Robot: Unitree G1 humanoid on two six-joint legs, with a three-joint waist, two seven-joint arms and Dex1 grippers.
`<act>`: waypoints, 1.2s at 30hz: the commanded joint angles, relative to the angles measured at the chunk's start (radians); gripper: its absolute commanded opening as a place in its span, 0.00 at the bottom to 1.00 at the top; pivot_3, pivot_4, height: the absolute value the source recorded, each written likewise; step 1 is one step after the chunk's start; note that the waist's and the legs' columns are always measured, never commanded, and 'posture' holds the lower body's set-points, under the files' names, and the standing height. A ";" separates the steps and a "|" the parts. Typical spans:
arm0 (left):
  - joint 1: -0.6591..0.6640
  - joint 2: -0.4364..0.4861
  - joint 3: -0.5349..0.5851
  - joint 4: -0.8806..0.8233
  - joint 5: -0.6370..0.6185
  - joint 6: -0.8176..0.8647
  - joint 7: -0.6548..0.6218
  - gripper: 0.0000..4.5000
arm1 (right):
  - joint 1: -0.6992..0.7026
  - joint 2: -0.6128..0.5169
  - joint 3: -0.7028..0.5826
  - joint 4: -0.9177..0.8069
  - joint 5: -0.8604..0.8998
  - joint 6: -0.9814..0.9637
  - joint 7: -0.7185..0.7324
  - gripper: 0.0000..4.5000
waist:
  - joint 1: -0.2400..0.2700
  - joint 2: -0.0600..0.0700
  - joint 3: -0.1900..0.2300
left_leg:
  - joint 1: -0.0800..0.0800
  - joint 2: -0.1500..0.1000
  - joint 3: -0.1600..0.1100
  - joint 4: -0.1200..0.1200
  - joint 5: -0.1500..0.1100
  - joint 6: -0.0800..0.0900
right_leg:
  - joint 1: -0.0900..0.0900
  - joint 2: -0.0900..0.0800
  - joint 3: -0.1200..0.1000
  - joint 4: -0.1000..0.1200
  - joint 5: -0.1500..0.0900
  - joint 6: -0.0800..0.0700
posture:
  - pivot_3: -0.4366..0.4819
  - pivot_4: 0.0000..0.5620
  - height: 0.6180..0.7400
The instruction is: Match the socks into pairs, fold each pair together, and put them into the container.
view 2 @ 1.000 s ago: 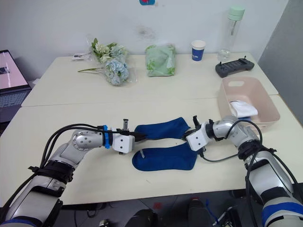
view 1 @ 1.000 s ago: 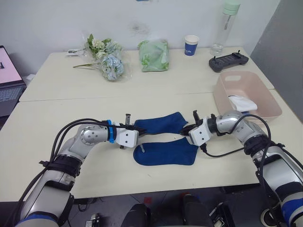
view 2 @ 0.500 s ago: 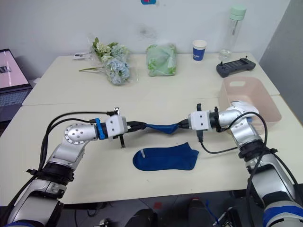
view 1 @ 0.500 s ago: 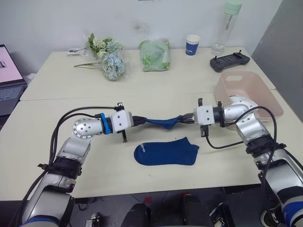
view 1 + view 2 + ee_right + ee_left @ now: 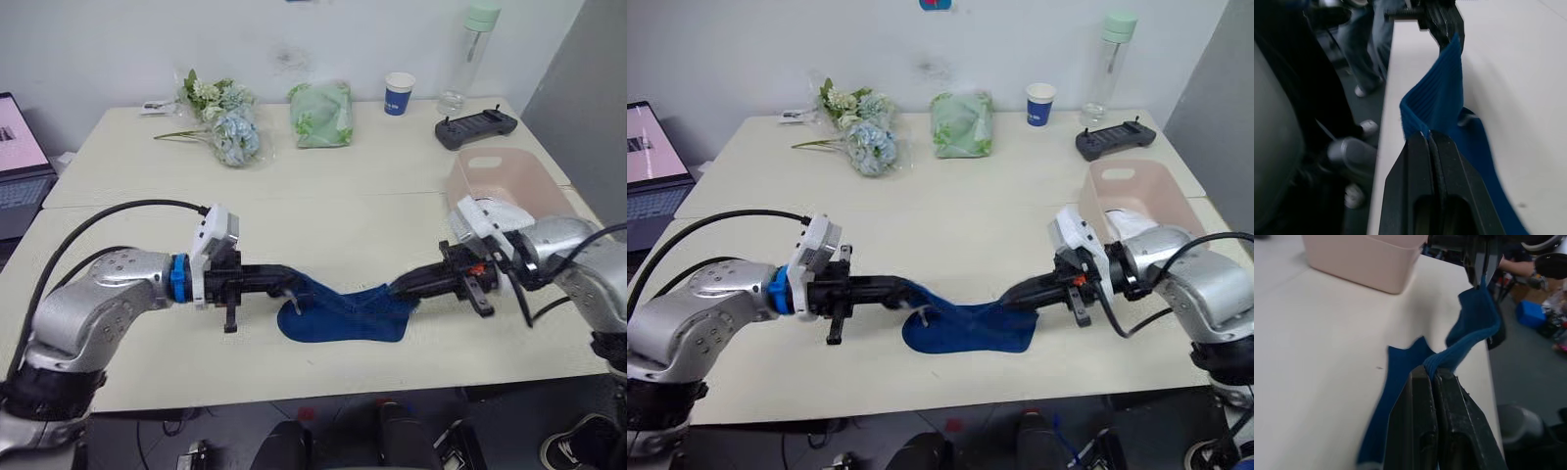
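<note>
One navy sock lies flat near the table's front edge. A second navy sock hangs stretched between my two grippers and sags in the air above the flat one. My left gripper is shut on its left end, with the fingers pinching the fabric. At the other end my right gripper is shut on the cloth, pads pressed together. The pale pink container stands at the right, behind my right arm, with a white sock inside.
Along the back of the table are a flower bunch, a pale green cloth bundle, a blue paper cup, a bottle and a black controller. A laptop sits at far left.
Both grippers have come up and toward the front edge with the navy sock. It was held low behind the flat sock and now hangs in the air above it.
</note>
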 commanded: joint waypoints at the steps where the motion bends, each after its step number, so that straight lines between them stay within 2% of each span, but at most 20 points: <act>1: 0.075 0.020 0.025 -0.085 -0.074 0.077 0.010 0.00 | 0.070 -0.011 -0.033 -0.093 0.108 0.108 -0.055 0.00 | 0.008 0.000 0.000 | 0.000 0.000 0.000 0.000 0.000 0.000 | 0.000 0.000 0.000 0.000 0.000 0.000 | 0.48 0.27 1.00; 7: 0.158 -0.014 -0.037 -0.081 0.020 0.051 0.043 0.00 | 0.143 0.038 0.033 -0.052 -0.029 0.026 -0.135 0.00 | 0.014 0.000 0.000 | 0.000 -0.002 0.001 0.001 0.000 0.000 | 0.001 0.000 0.000 -0.001 0.000 0.000 | 0.48 0.27 1.00; 13: 0.062 -0.097 -0.112 0.085 0.174 -0.021 0.091 0.00 | 0.031 0.098 0.140 0.200 -0.263 -0.165 -0.118 0.00 | 0.013 0.000 0.000 | 0.000 -0.004 0.002 0.001 0.000 0.000 | 0.001 0.000 0.000 -0.001 0.000 0.000 | 0.48 0.27 1.00; 17: 0.015 -0.137 -0.139 0.132 0.231 -0.042 0.103 0.00 | -0.007 0.114 0.181 0.304 -0.352 -0.245 -0.080 0.00 | 0.012 0.000 0.000 | 0.000 -0.003 0.002 0.000 0.000 0.000 | 0.000 0.000 0.000 -0.002 0.000 0.000 | 0.48 0.27 1.00; 27: -0.022 -0.182 -0.194 0.190 0.333 -0.075 0.105 0.00 | -0.033 0.124 0.221 0.401 -0.489 -0.314 -0.041 0.00 | 0.011 0.000 0.000 | 0.000 -0.003 0.002 0.001 0.000 0.000 | 0.000 -0.001 0.000 -0.001 0.000 0.000 | 0.48 0.27 1.00; 36: -0.063 -0.215 -0.216 0.243 0.411 -0.101 0.117 0.00 | -0.091 0.171 0.213 0.467 -0.544 -0.288 -0.080 0.00 | 0.012 0.000 0.000 | 0.000 -0.003 0.002 0.001 0.000 0.000 | 0.000 -0.001 0.000 -0.001 0.000 0.000 | 0.48 0.27 1.00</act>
